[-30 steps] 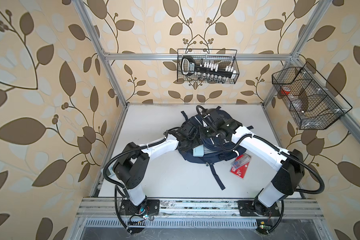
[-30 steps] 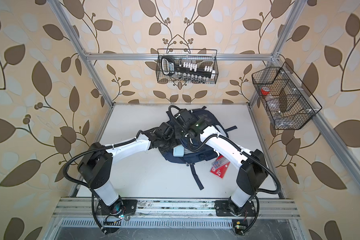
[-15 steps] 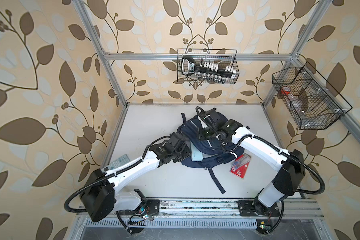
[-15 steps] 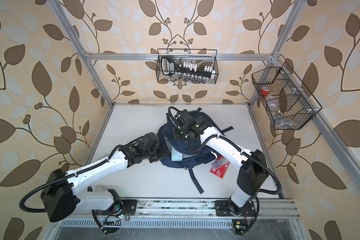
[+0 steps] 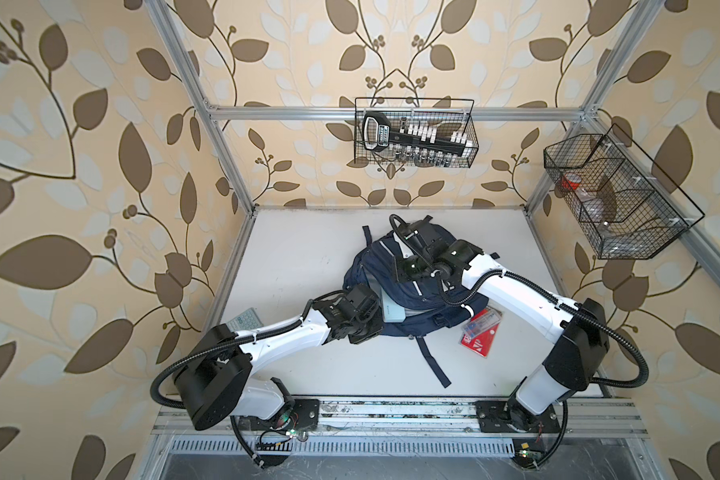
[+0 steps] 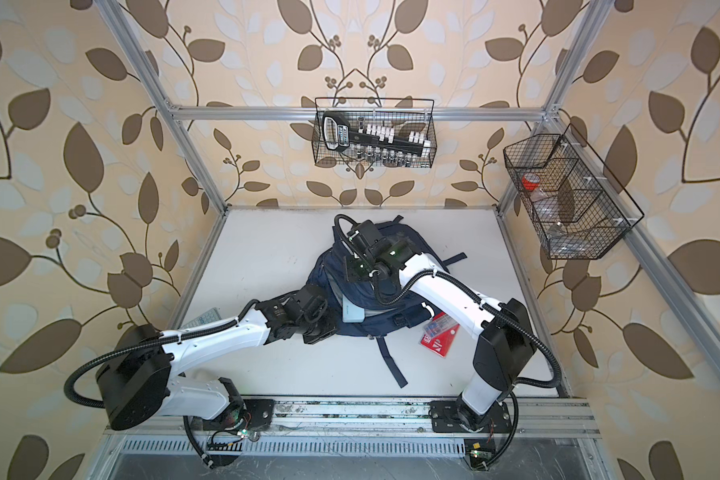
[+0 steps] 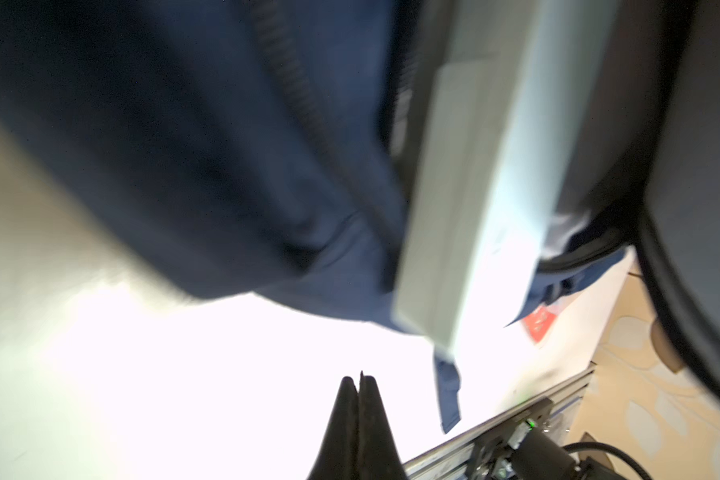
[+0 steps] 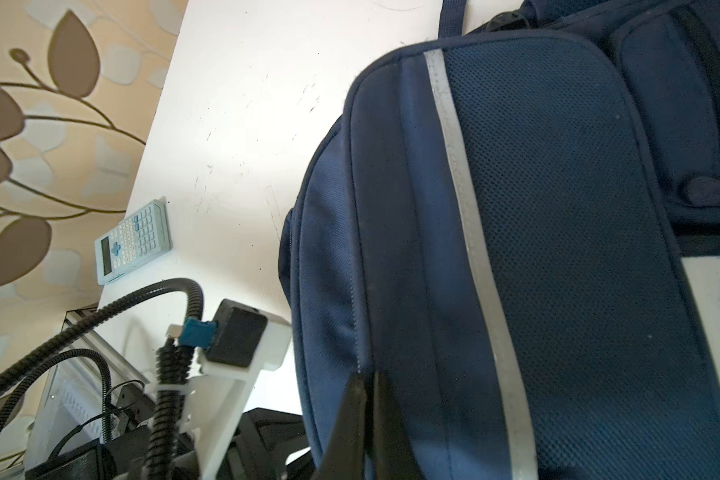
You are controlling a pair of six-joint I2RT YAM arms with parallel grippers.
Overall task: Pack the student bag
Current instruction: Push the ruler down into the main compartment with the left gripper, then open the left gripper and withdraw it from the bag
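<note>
at the student bag's (image 5: pixel 368 266) opening, pale box (image 5: pixel 393 311); right wrist misses it

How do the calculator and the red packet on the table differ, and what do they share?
Colour: the calculator is pale blue-grey with keys; the red packet is red card with a clear front. Place: the calculator lies at the left edge of the table in both top views, apart from the student bag; the red packet lies right of the bag, close by it. Both lie flat on the table, outside the bag.
</note>
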